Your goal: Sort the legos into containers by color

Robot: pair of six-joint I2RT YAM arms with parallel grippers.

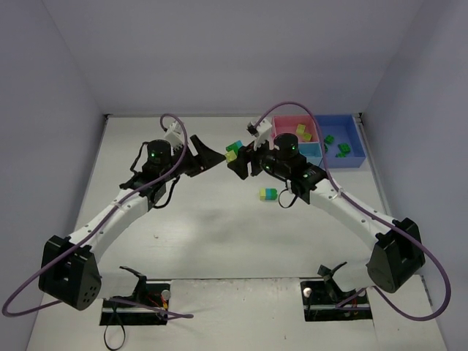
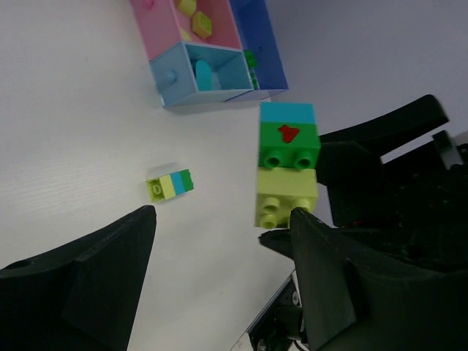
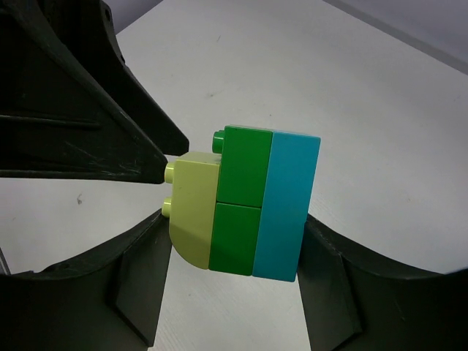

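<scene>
three-colour stack [image 3: 241,208] (yellow-green/green/cyan) is airborne, gripped by right claw [image 3: 234,256]; left claw [image 2: 223,219] open, one finger at its yellow-green end, likely to pull it apart; second stack [image 1: 268,194] lies on the surface [image 1: 219,241]; pink tray [image 1: 285,126], light blue tray [image 2: 164,88], darker blue tray [image 1: 347,128] hold yellow-green, cyan, green bricks respectively; I'd judge past halfway; white surface, plain pale walls [image 1: 219,51].

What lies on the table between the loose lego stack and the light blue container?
Nothing: the left wrist view shows bare table between lego stack and light blue container.
</scene>
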